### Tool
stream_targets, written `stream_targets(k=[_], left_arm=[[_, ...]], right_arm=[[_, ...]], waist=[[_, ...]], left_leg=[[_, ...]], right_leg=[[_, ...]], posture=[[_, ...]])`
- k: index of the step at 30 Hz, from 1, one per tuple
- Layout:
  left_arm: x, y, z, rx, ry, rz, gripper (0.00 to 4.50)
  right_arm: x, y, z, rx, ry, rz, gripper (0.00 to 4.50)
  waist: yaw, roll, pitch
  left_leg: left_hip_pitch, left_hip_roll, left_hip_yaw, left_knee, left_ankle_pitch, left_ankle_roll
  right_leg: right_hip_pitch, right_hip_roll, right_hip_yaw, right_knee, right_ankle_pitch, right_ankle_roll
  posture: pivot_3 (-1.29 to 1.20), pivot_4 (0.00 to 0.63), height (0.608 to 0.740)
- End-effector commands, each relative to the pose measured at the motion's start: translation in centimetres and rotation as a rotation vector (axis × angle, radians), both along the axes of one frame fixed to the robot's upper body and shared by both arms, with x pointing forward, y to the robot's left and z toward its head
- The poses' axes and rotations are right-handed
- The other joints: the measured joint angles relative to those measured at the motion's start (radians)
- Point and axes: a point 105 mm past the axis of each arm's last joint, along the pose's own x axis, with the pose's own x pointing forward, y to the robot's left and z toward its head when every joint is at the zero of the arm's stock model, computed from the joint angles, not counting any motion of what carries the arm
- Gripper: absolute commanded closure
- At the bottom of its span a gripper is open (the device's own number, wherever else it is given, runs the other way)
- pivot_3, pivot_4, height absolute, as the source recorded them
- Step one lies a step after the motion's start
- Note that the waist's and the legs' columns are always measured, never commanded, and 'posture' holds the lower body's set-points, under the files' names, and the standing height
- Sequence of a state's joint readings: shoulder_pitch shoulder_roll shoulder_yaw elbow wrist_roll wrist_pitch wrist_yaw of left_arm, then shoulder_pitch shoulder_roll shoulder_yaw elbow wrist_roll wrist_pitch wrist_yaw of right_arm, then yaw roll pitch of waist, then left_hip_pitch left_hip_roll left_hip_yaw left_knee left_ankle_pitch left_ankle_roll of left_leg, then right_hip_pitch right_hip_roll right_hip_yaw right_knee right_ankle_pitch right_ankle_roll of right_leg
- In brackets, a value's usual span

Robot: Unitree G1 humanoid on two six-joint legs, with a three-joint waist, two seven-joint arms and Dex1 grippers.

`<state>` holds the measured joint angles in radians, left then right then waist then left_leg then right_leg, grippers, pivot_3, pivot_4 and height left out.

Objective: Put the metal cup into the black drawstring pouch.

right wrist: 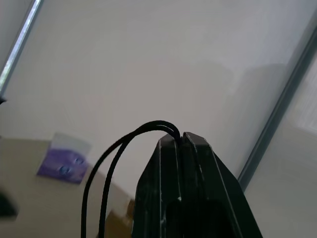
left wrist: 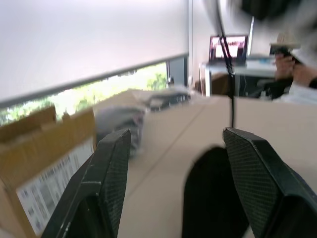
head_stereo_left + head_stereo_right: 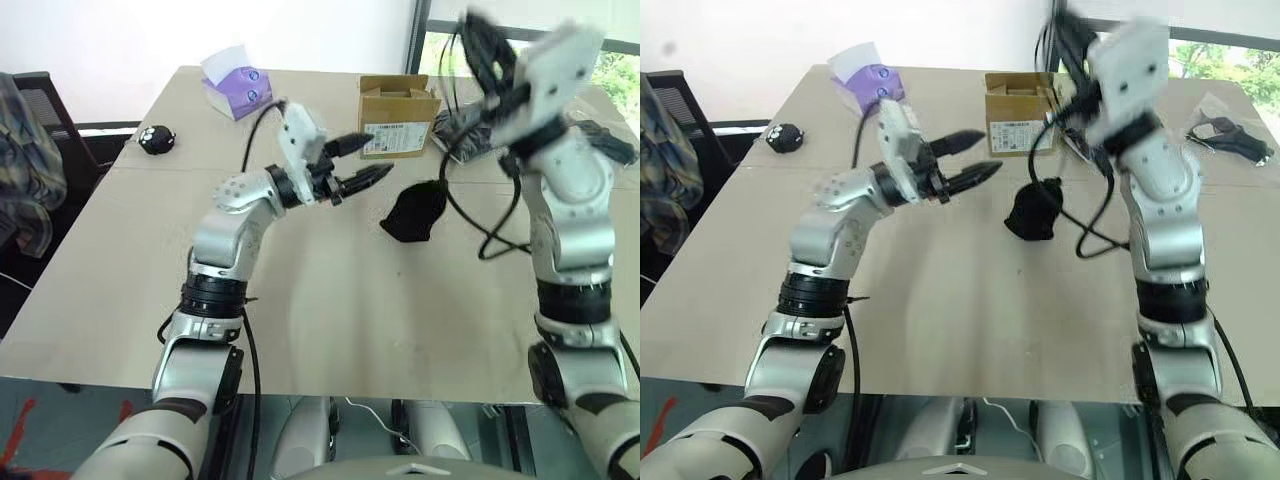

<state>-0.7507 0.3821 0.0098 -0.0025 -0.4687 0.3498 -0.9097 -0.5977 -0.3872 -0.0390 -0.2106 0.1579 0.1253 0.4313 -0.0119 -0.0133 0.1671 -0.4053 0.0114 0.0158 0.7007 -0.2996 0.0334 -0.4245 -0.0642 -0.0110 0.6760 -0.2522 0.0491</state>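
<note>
On the pale beige table [image 3: 330, 300], which fills most of the head views and ends at a straight near edge, the things lie toward the far half while the near half is bare. At the far side stand a purple tissue box [image 3: 238, 88] and an open cardboard box [image 3: 398, 116] with a white label; a small round black object [image 3: 155, 139] sits near the far left corner, and clear plastic packets [image 3: 1230, 135] lie at the far right. Behind the table rise a white wall and a window with green outside, and a dark chair [image 3: 30, 110] with patterned cloth stands off the left edge. The black drawstring pouch [image 3: 415, 213] is a soft, matte, crumpled lump resting on the table just in front of the cardboard box, roughly mid-table; thin black cords run up from it to the right claw [image 1: 178, 136], which is raised high above the table's far right part with its fingers pressed together on the cords. The left claw [image 3: 358, 162] hovers above the table just left of the pouch, pointing toward it, its two fingers apart and holding nothing; in its wrist view the pouch shows dark between the fingers [image 2: 111, 168]. The metal cup cannot be made out.
</note>
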Motion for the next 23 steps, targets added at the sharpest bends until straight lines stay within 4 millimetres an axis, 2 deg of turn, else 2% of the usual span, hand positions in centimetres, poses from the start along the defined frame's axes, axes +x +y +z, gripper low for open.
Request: stream_targets(k=[1,2,3,5,7,9,12,14,17,23], left_arm=[[-1.8,2.0,-0.9,0.002,0.062,0.007,1.29],[-1.8,2.8,-2.3,0.036,0.098,0.049,1.29],[-1.8,3.3,-3.2,0.061,0.119,0.077,1.29],[-1.9,5.2,-6.5,0.138,0.189,0.156,1.29],[-2.4,7.4,-9.8,0.215,0.241,0.235,1.29],[-2.8,8.7,-11.6,0.239,0.269,0.288,1.29],[-4.4,11.0,-15.1,0.294,0.295,0.390,1.29],[-6.1,12.0,-16.8,0.323,0.325,0.406,1.29],[-7.2,12.6,-17.7,0.333,0.330,0.421,1.29],[-7.9,12.1,-17.2,0.286,0.363,0.414,1.29]], right_arm=[[-1.5,-1.4,-4.7,-0.052,0.239,0.088,3.62],[-1.9,-2.0,-6.6,-0.064,0.332,0.116,3.12],[-2.3,-2.5,-7.6,-0.070,0.387,0.134,2.56],[-2.7,-5.1,-10.1,-0.099,0.490,0.098,1.74],[-3.0,-8.3,-11.7,-0.134,0.533,0.029,1.74],[-3.2,-10.7,-12.0,-0.124,0.531,-0.019,1.74],[-5.2,-14.2,-14.5,-0.086,0.656,0.064,1.74],[-6.9,-15.0,-16.7,-0.113,0.750,0.144,1.74],[-8.2,-15.4,-18.8,-0.129,0.824,0.202,1.74],[-8.4,-15.6,-20.0,-0.139,0.820,0.231,1.74]], waist=[[-0.001,0.001,0.000],[-0.002,0.001,0.000],[-0.003,0.001,0.000],[-0.004,0.001,0.001],[-0.002,0.002,0.001],[0.001,0.001,0.001],[0.004,0.001,0.001],[0.006,0.001,0.001],[0.007,0.002,0.000],[0.002,0.004,-0.001]], left_leg=[[0.000,0.000,0.000,0.000,0.000,0.001],[0.000,0.000,0.001,0.000,-0.001,0.001],[0.001,0.000,0.001,0.000,-0.001,0.001],[0.003,0.000,0.002,0.000,-0.001,0.001],[0.006,0.000,0.002,0.000,-0.003,0.005],[0.010,0.000,0.001,0.000,-0.003,0.006],[0.010,0.000,0.001,0.000,-0.004,0.006],[0.012,0.000,0.000,0.000,-0.004,0.007],[0.012,0.001,0.000,0.000,-0.005,0.008],[0.013,0.001,0.001,0.000,-0.005,0.008]], right_leg=[[0.000,0.000,0.000,0.000,0.000,0.000],[0.000,-0.001,0.000,0.000,0.000,0.000],[0.000,-0.001,0.001,0.000,0.000,0.000],[0.001,0.000,0.002,0.001,0.000,0.000],[0.003,0.001,0.002,0.002,0.000,0.000],[0.007,0.001,0.002,0.001,-0.001,0.000],[0.009,0.001,0.002,-0.001,0.000,0.000],[0.012,0.000,0.001,-0.003,0.000,0.000],[0.012,-0.005,0.000,-0.005,0.000,0.000],[0.013,-0.006,0.001,-0.003,0.000,0.000]], posture=[[0.00,0.150,0.710],[0.00,0.150,0.710],[0.00,0.150,0.710],[0.00,0.150,0.710],[0.00,0.150,0.710],[0.00,0.150,0.710],[0.00,0.150,0.710],[0.00,0.150,0.710],[0.00,0.150,0.710],[0.00,0.150,0.710]])
